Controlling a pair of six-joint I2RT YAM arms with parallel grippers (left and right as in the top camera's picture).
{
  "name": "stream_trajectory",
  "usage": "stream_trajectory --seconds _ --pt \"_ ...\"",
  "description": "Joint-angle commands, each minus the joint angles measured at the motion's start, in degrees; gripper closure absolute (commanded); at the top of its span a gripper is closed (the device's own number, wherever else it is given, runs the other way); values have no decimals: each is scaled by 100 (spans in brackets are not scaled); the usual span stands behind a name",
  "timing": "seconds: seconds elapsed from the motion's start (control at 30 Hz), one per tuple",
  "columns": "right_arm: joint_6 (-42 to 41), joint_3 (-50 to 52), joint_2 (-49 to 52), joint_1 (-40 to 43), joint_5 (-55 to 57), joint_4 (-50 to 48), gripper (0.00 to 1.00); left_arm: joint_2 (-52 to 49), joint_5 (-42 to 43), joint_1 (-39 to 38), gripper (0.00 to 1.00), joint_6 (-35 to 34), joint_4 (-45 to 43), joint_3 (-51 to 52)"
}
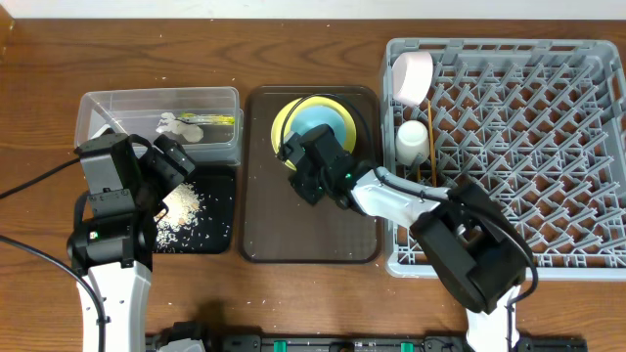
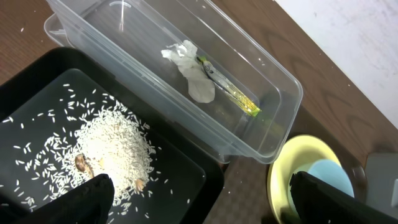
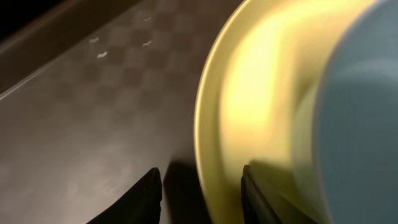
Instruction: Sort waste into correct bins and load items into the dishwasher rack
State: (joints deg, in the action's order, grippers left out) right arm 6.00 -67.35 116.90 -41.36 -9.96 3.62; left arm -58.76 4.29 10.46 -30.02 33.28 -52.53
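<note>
Straddling the rim of the round yellow plate point(image 1: 284, 122): right gripper point(image 3: 199, 193), fingers spread either side | plate holds light blue bowl point(image 1: 318, 122) on dark brown serving tray point(image 1: 293, 235), bench centre | left gripper point(image 2: 205, 202), fingers wide apart, above white rice scraps point(image 2: 115, 146) in shallow black tray point(image 1: 220, 210) near left edge | crumpled white tissue point(image 2: 193, 74), green-and-yellow wrapper point(image 2: 233, 96) in clear plastic tub point(image 1: 156, 98), far-left corner
</note>
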Motion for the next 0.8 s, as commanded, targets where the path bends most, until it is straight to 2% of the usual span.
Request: stream_trajectory --seconds 0.0,0.27,0.5,0.63,0.77 --pt "-442 103 -136 -72 -673 337 60 -7 -28 28 7 13 15 -122" --pt "-682 103 -723 -72 -1207 925 62 -7 -28 31 7 13 15 -122" --pt "-614 92 -1394 -66 -774 1056 64 -7 -28 28 7 13 15 -122" --pt "-621 33 -1958 -59 -483 1204 72 -7 -28 31 7 13 15 -122" --pt "-782 -448 -2243 35 61 2168 68 -7 -28 31 7 13 15 -122"
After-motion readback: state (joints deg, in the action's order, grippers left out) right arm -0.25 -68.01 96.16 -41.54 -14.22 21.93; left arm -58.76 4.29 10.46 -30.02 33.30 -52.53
